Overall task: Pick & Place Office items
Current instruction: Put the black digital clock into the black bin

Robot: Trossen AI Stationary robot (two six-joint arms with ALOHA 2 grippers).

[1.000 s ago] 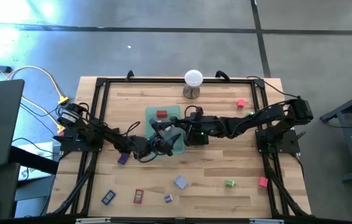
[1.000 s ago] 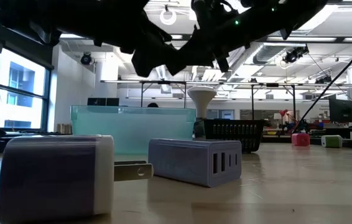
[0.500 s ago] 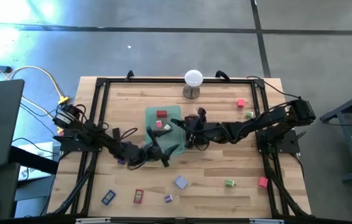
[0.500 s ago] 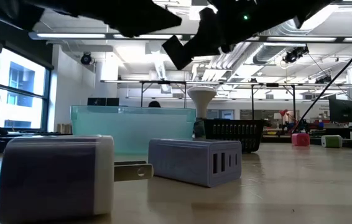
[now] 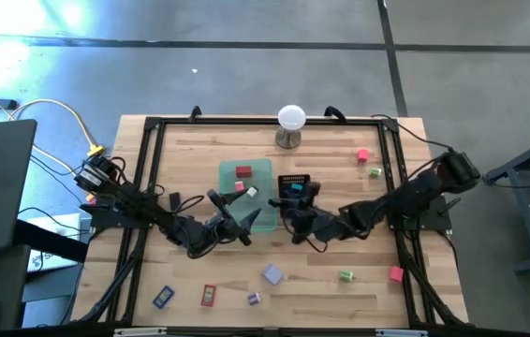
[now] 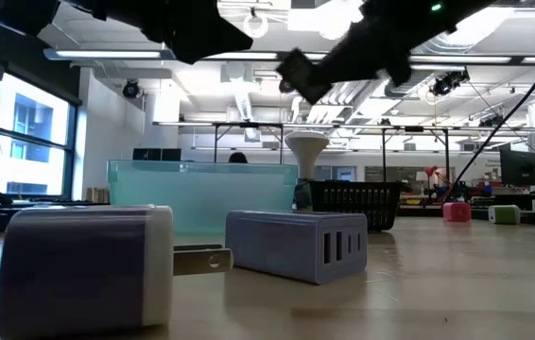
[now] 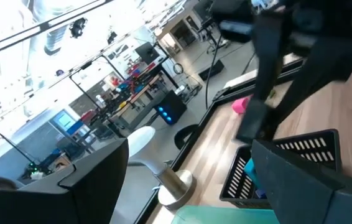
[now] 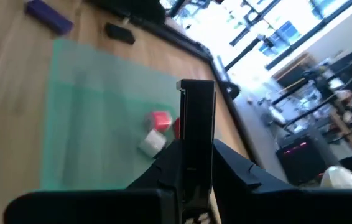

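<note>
Progress partial. Green tray (image 5: pixel 263 221) holds three office items (image 5: pixel 243 172); roughly nine lie loose on the counter (image 5: pixel 316 292). Right hand (image 8: pixel 194 134) clenched on a flat black item (image 8: pixel 196 102), beside the black mesh tray (image 5: pixel 295 179). Left hand (image 5: pixel 242 223) released, over the green tray's near edge.

No lettering, label, brand, number or sign can be read in any of the views. The small office items on the tabletop (image 5: pixel 331 253) are too small from above for any print to show. The charger blocks close to the low camera, the nearer one (image 6: pixel 83 269) and the one behind it (image 6: pixel 296 244), show plain faces with nothing written on them. The room's screens and fittings beyond the tabletop carry nothing that can be made out.
</note>
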